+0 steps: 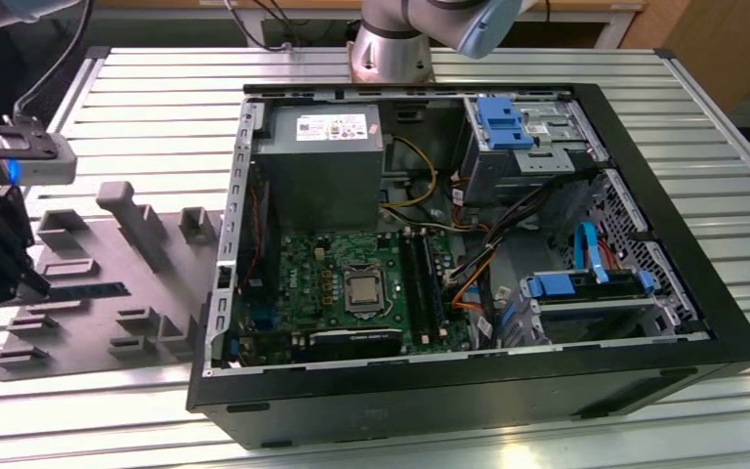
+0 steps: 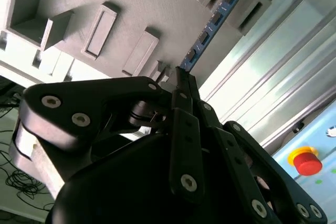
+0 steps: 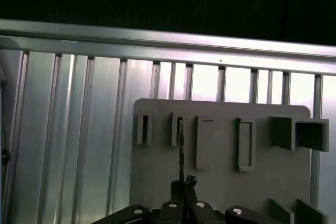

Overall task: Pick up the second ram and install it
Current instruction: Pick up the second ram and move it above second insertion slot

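The second ram [image 1: 95,289] is a long, narrow dark stick held above the grey holder tray [image 1: 102,327] at the exterior view's left. My gripper [image 1: 26,286] is at the stick's outer end. In the second wrist view the black fingers [image 2: 184,93] meet on the near end of the ram [image 2: 212,22], whose far end appears between two raised tray brackets. The first wrist view shows the ram [image 3: 181,145] edge-on, running from the gripper [image 3: 182,183] out above the tray. The green motherboard [image 1: 336,274] with its long black slots [image 1: 421,283] lies inside the open computer case.
The open black computer case [image 1: 687,293] takes up the middle of the slatted metal table, with a grey power supply [image 1: 316,161], cables and blue drive brackets [image 1: 499,122] inside. The arm's base [image 1: 395,49] stands behind the case. A red button [image 2: 304,161] sits beyond the table edge.
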Robot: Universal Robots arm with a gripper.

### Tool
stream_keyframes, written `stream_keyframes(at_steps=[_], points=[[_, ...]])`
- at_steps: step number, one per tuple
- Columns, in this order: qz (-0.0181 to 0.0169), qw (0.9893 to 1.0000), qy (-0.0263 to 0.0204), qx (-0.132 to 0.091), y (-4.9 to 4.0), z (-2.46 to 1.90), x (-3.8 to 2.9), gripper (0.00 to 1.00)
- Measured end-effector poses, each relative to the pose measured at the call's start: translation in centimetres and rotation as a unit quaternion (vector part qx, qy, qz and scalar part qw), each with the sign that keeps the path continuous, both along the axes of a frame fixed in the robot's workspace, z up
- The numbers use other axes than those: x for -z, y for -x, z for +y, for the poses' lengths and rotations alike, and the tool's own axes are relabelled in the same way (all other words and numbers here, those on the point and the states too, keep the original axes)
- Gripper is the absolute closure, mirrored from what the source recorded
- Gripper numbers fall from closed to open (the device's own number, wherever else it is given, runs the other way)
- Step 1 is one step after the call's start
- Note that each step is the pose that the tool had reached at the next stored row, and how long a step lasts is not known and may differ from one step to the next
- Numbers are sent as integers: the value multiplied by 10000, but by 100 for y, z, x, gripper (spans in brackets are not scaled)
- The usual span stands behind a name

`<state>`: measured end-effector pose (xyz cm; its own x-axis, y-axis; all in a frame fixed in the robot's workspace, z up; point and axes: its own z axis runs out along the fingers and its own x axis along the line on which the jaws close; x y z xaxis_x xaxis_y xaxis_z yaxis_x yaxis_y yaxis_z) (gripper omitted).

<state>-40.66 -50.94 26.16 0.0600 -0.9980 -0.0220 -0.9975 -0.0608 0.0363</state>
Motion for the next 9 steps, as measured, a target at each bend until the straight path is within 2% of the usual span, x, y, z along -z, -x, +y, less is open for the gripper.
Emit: stream_keyframes(at_steps=[9], points=[[-10,10000,0,0,0,4,-175,88]])
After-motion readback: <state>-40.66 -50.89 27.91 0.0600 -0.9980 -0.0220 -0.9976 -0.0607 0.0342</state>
